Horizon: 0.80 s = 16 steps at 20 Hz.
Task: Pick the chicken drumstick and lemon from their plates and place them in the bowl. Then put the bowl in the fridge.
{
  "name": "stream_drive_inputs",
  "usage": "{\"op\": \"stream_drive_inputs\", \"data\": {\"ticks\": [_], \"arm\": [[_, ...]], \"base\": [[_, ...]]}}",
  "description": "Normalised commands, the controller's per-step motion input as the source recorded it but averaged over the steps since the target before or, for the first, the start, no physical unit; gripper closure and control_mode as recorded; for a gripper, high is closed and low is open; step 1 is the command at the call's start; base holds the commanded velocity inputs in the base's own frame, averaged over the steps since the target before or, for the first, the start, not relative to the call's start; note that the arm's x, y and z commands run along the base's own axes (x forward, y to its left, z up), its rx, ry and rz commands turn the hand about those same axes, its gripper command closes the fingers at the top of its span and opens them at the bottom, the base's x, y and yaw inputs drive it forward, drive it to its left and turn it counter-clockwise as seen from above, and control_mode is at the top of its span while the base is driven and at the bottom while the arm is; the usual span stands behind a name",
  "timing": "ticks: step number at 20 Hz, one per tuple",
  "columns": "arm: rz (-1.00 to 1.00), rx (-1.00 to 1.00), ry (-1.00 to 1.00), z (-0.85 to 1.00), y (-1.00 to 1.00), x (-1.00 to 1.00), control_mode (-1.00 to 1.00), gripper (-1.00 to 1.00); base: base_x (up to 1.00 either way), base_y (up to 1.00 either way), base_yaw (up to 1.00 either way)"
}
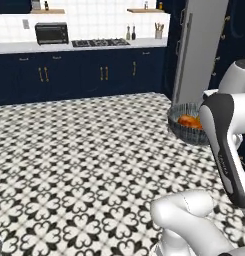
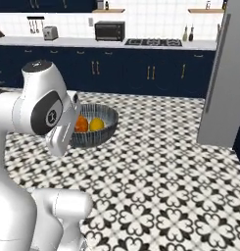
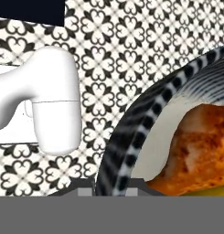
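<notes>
Patterned floor (image 1: 69,165), navy cabinets (image 1: 79,75), grey fridge (image 2: 222,78)

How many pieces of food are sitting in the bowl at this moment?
2. The chicken drumstick lies on the arm's side of the bowl, the lemon right beside it, nearer the middle. The arm covers part of the bowl, so more could be hidden.

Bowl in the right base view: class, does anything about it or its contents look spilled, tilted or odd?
Nothing stands out. The bowl sits level in the hand, with the chicken drumstick and lemon inside.
</notes>
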Motion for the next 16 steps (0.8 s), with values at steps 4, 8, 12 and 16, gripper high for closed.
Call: {"op": "stream_drive_inputs", "data": {"ticks": [4,8,12,16], "arm": [[0.00,0.00,0.00,0.00,0.00,0.00,1.00,1.00],[0.00,0.00,0.00,0.00,0.00,0.00,1.00,1.00],[0.00,0.00,0.00,0.00,0.00,0.00,1.00,1.00],[0.00,0.00,0.00,0.00,0.00,0.00,1.00,1.00]], "base": [[1.00,0.00,0.00],[1.00,0.00,0.00],[1.00,0.12,0.00],[0.85,0.49,-0.01]]}}
